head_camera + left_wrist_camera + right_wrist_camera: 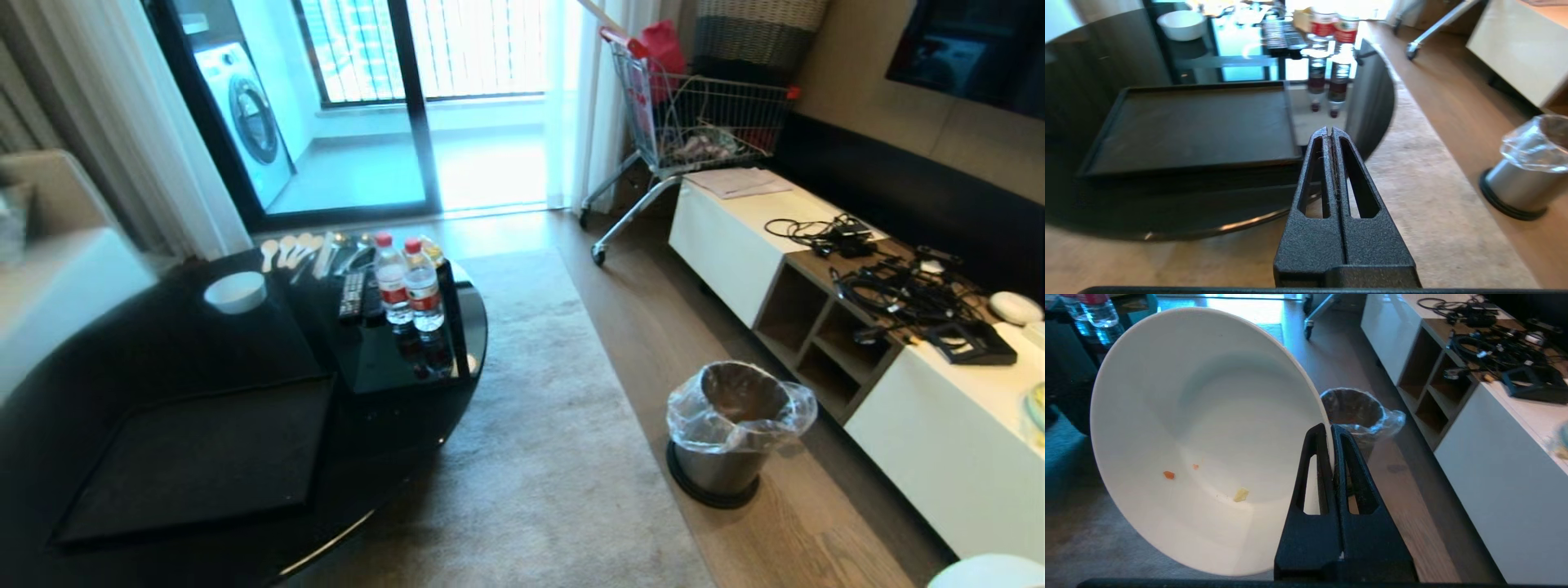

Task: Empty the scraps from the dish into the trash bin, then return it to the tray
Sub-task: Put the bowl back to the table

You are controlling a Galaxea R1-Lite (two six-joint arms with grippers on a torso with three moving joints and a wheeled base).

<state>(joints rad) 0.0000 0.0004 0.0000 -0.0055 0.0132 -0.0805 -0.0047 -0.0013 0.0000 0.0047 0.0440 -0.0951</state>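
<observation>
My right gripper is shut on the rim of the dish, a deep white bowl held tilted on edge above the floor. A few small scraps cling inside it: a pale yellow bit and orange specks. The trash bin stands on the floor just beyond the dish's rim. In the head view the trash bin is right of the table, and only an edge of the dish shows at the bottom right. The black tray lies bare on the dark round table. My left gripper hangs shut and empty off the table's edge, near the tray.
A smaller white bowl, spoons, a remote and two water bottles sit at the table's far side. A low white cabinet with cables runs along the right. A shopping cart stands behind. A rug covers the floor.
</observation>
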